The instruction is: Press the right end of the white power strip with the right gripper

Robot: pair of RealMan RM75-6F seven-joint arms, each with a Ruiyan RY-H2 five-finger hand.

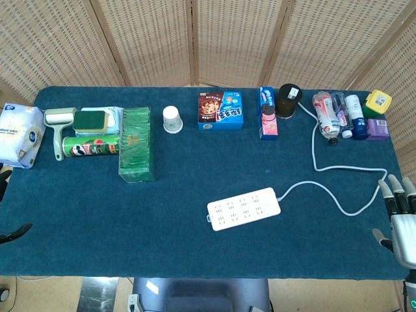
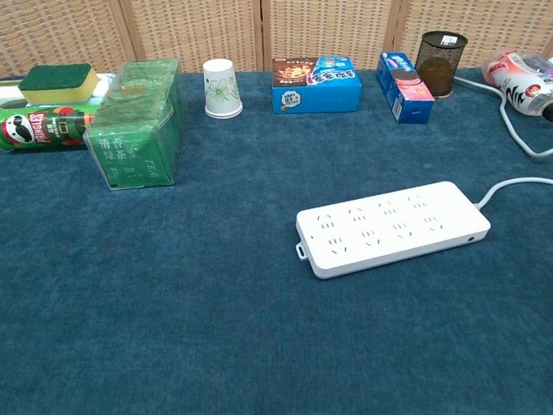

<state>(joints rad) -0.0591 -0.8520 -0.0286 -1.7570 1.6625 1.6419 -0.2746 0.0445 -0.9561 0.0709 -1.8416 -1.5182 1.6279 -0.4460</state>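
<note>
The white power strip (image 1: 244,208) (image 2: 392,226) lies flat on the blue tablecloth, slightly right of centre, its long side running left to right. Its white cable (image 1: 338,195) leaves the right end and curls back toward the far right. My right hand (image 1: 403,218) hovers at the table's right edge in the head view, fingers apart and holding nothing, well to the right of the strip. The chest view does not show it. A dark tip of my left hand (image 1: 14,234) shows at the left edge; its state is unclear.
Along the far side stand a green tea box (image 1: 136,144), chips can (image 1: 91,146), paper cup (image 1: 171,119), two blue snack boxes (image 1: 221,109), a dark mesh cup (image 1: 288,99) and bottles (image 1: 331,114). A lint roller (image 1: 60,123), sponge and tissue pack (image 1: 18,133) sit far left.
</note>
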